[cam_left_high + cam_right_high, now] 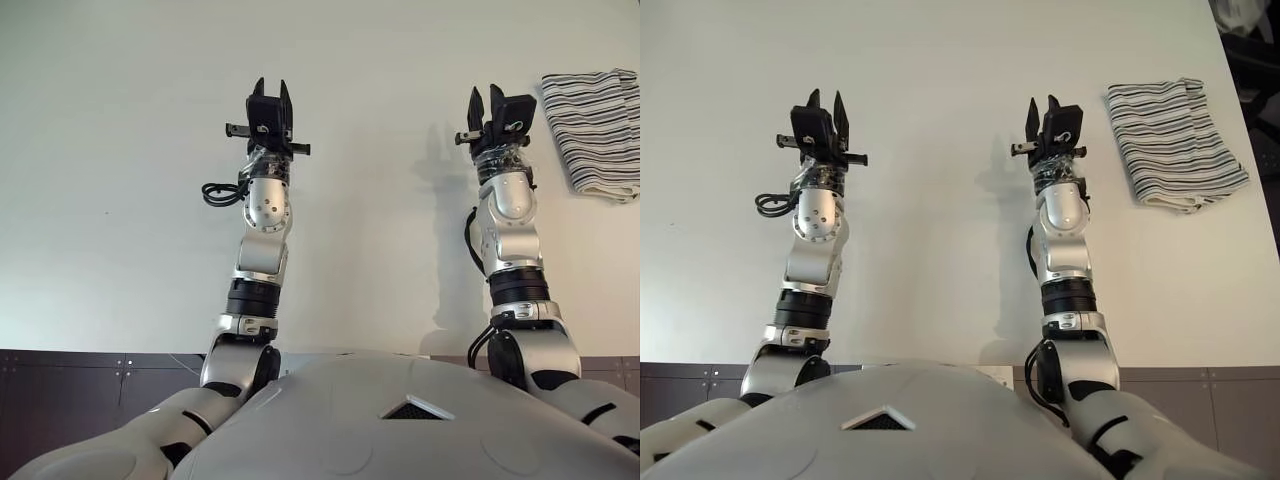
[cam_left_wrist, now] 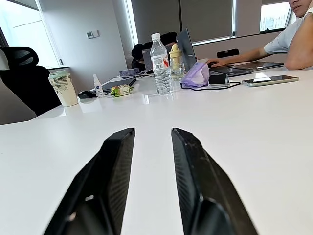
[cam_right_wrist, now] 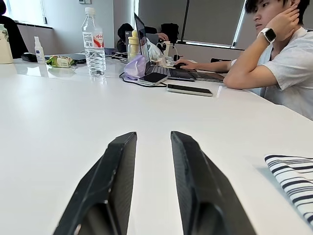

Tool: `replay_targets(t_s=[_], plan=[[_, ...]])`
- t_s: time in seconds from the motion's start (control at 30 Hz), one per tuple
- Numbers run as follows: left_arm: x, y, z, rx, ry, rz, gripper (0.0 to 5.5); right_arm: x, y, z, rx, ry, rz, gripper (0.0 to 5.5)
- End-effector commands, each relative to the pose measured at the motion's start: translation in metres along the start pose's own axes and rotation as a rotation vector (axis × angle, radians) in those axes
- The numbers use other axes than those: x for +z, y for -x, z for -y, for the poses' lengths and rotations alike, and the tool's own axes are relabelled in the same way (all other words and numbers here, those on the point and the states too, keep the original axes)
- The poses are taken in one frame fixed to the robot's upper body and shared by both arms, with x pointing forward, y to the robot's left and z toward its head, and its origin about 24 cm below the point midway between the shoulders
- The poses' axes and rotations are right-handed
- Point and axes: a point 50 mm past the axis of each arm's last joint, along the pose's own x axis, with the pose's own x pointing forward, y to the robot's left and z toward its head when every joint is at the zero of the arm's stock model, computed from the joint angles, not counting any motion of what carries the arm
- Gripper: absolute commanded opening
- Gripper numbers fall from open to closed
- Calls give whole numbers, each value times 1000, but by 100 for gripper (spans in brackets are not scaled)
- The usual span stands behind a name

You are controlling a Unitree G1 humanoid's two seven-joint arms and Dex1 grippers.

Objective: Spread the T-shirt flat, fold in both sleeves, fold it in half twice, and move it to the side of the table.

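Your T-shirt (image 1: 1175,145) is folded into a compact striped bundle. It lies flat on the white table (image 1: 940,60), at the right side, close to the right edge and apart from both grippers.

Your right gripper (image 1: 1044,102) sits over bare tabletop just left of the shirt, near it but not touching. The fingers are parted by a small gap, and you see the table surface between them in the right wrist view. The shirt's striped edge shows beside the fingers there, apart from them.

Your left gripper (image 1: 826,97) is well apart from the shirt, over the left-centre of the table, roughly level with the right one. Its fingers are parted by a similar gap, with bare table between them.

Both arms stretch forward side by side, grippers pointing away from the body.

At the far end of the table:
- a water bottle (image 2: 160,63), upright
- a paper cup (image 2: 63,88), off to one side of it
- a small spray bottle (image 2: 98,85), between those two
- a purple cloth (image 2: 196,74), beside the bottle
- a phone (image 2: 269,80), lying flat
- an open laptop (image 3: 142,39)
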Motion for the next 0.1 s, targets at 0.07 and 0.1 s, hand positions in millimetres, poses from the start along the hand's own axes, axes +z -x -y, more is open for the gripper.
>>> replay_targets(t_s=[0.07,0.1], plan=[[4,-10,2,0,-12,20,138,5,-7,4,-10,12,21,126],[6,-10,1,-4,-16,25,138,5,-7,3,-10,12,23,126]])
